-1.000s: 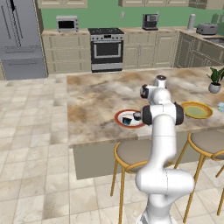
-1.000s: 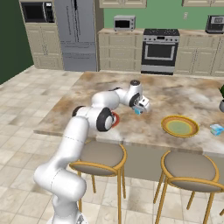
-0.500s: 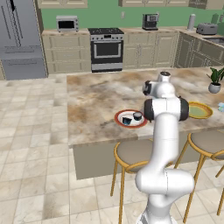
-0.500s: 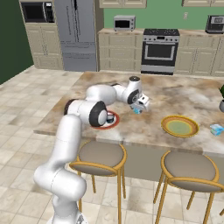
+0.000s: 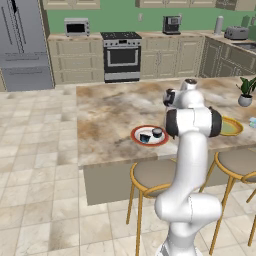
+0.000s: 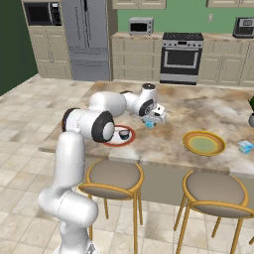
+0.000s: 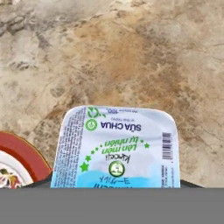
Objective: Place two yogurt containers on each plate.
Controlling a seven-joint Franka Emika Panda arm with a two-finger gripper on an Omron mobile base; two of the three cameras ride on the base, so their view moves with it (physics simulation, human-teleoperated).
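My gripper [image 6: 156, 117] is shut on a translucent light blue yogurt cup [image 6: 150, 123], held just above the counter to the right of the white plate with the orange-red rim [image 6: 113, 142]. The hand view shows the cup's printed lid [image 7: 116, 146] close up, with that plate's red rim [image 7: 24, 154] at the lower left. Two dark navy cups [image 5: 145, 138] [image 5: 157, 132] stand on that plate [image 5: 137, 131]. The yellow-green plate [image 6: 203, 144] lies bare further right. A second light blue cup [image 6: 245, 147] sits on the counter beyond it. In the left base view my gripper [image 5: 170, 98] is partly behind my arm.
Bar stools [image 6: 111, 176] [image 6: 213, 191] stand along the counter's near edge. A potted plant [image 5: 245, 92] is at the counter's far right. Marble counter [image 7: 131, 57] stretches between the two plates.
My arm's elbow has swung round while the hand, holding the light blue cup, stays at nearly the same spot beside the red-rimmed plate.
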